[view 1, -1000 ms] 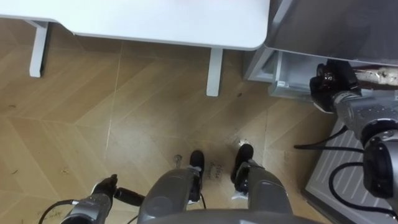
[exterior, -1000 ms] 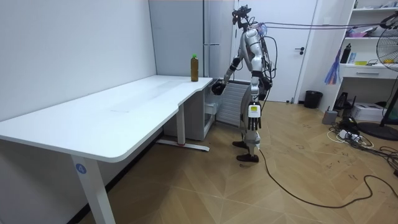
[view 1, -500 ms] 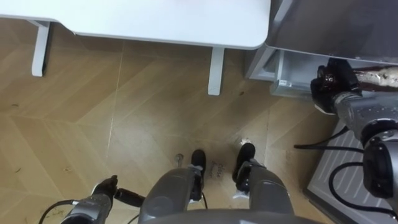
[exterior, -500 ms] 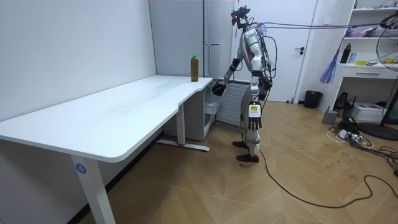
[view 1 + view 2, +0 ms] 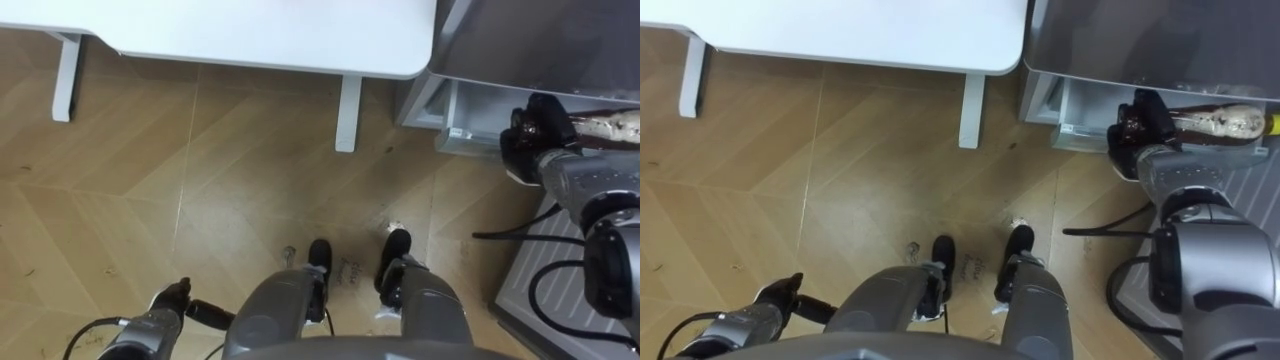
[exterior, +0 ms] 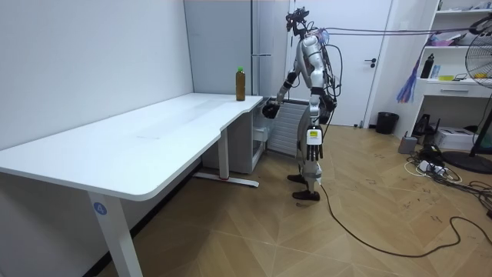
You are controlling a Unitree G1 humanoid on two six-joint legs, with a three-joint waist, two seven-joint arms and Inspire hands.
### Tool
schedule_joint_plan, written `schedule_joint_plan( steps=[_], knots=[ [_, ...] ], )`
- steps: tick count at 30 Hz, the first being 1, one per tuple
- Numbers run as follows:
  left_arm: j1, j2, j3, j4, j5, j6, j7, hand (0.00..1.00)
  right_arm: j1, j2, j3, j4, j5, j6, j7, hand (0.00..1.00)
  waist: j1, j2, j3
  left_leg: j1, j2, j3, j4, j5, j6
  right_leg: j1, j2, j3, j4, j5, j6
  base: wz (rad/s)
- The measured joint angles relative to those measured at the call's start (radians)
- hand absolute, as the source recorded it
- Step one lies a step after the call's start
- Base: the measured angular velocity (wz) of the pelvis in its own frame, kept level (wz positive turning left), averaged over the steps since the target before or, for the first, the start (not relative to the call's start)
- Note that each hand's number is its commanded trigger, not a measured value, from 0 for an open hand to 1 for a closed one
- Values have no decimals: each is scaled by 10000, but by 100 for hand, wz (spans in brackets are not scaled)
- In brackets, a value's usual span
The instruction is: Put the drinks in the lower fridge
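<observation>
So the robot is standing right at the end of the white desk (image 6: 154, 131), facing the grey fridge (image 5: 540, 40), and its right hand (image 5: 1137, 128) is reaching out at the open lower section. The fingers are looking bunched and curled round the near end of a drink bottle (image 5: 1225, 122). I'm calling that a grip, though the actual contact is partly hidden behind the hand. The bottle is lying on its side, with its long axis running straight away from the hand toward the robot's right and the yellow cap end pointing away from the palm and in under the fridge's grey face. So I'm guessing the next bit is just letting go. The left hand (image 5: 170, 298) is hanging low by the thigh with relaxed fingers, well apart from all this. Another drink (image 6: 241, 83) is standing upright on the desk's far corner, just beside the fridge, waiting its turn.
</observation>
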Motion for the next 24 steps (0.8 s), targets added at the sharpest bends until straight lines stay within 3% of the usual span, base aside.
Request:
schedule_joint_plan(
  steps=[12,24],
  knots=[
    [0,0,18,14,16,0,-89,0,-1,-2,-65,-3,-31,-84,79,0,16,8,3,-5,0,-9,0,0,0,0,-3,1,-13,0,1,0],
    [15,0,8,19,16,-15,-262,0,-2,-131,-44,-78,-239,-208,918,0,0,-14,7,43,-9,-22,28,0,0,79,-10,-5,-17,5,6,0]
  ],
)
